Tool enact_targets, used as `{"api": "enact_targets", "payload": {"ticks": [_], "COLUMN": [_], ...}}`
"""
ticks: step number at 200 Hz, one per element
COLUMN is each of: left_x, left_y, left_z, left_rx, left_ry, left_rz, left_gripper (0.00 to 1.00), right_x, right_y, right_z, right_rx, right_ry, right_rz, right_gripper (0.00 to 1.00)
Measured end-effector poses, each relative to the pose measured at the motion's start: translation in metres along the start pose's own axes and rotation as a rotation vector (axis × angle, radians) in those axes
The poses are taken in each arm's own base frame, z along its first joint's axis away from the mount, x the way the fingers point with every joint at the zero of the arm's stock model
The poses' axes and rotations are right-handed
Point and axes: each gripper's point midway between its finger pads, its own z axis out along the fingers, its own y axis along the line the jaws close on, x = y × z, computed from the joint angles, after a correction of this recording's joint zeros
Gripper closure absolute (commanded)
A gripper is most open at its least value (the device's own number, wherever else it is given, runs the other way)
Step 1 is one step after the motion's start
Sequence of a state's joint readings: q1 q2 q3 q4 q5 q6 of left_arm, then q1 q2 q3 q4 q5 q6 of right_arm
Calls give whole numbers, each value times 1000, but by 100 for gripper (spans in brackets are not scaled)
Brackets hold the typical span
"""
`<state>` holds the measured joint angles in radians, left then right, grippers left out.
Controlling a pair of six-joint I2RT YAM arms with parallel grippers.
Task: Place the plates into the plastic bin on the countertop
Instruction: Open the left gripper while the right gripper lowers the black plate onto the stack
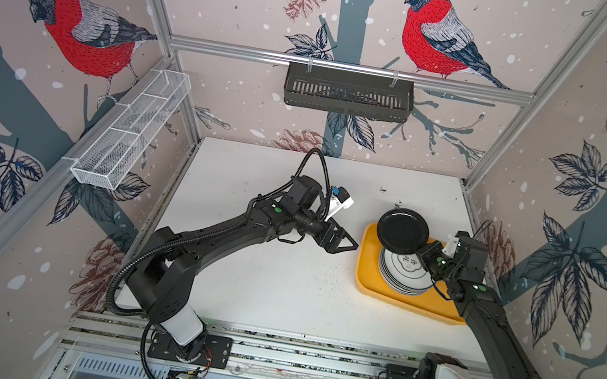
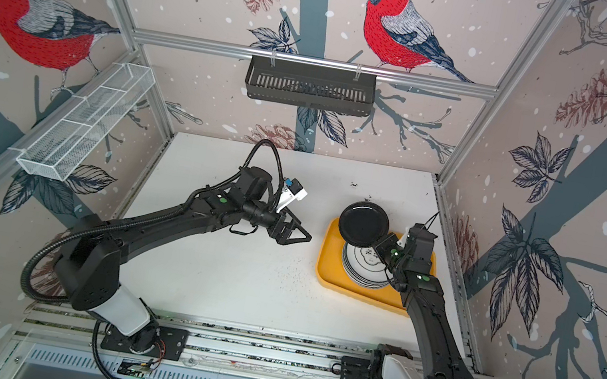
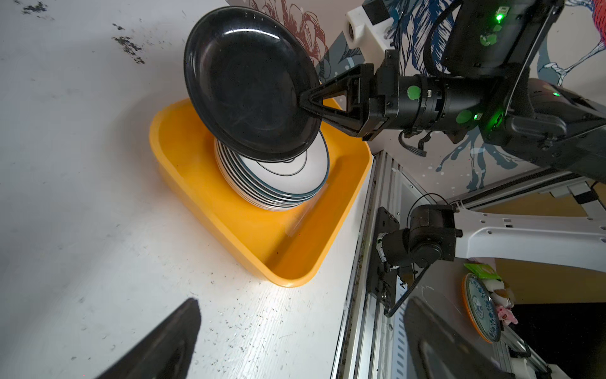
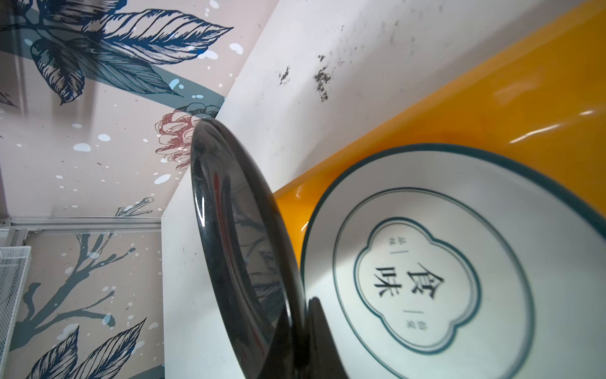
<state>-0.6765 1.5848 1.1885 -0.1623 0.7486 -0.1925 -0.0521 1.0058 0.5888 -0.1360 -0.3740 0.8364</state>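
Right gripper [image 3: 303,102]: clamped on the rim of the black plate [image 3: 249,82], which is held tilted over the stack [image 3: 278,183].
Stack: seated in the bin [image 3: 249,236], at the right side of the countertop [image 1: 277,279].
Left gripper [image 1: 352,245]: spread apart, held over the countertop just left of the bin.

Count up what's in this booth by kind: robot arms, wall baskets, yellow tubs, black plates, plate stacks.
Robot arms: 2, the left arm and the right arm
Wall baskets: 2, the white wire basket and the black slotted basket
Yellow tubs: 1, the plastic bin
Black plates: 1, the black plate
Plate stacks: 1, the plate stack
Total: 7
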Motion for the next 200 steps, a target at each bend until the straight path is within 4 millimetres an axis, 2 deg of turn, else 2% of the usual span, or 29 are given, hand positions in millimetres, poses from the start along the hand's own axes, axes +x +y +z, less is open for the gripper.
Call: {"api": "enact_targets", "payload": {"ticks": [54,88,200], "left_x": [9,8,7], "left_y": [-4,-2,3], "left_z": [14,15,17], "left_rx": [-6,-21,-49], "left_ry": [36,39,44], "left_rz": [25,35,34], "left_gripper": [3,3,3], "right_x": [-4,2,19], "right_y": [-42,-57,-76], "right_z": [-18,-19,-14], "right_rx": [80,92,119], "right_ry": [-28,-7,56], "right_rz": [70,88,135], "right_gripper": [93,93,91]}}
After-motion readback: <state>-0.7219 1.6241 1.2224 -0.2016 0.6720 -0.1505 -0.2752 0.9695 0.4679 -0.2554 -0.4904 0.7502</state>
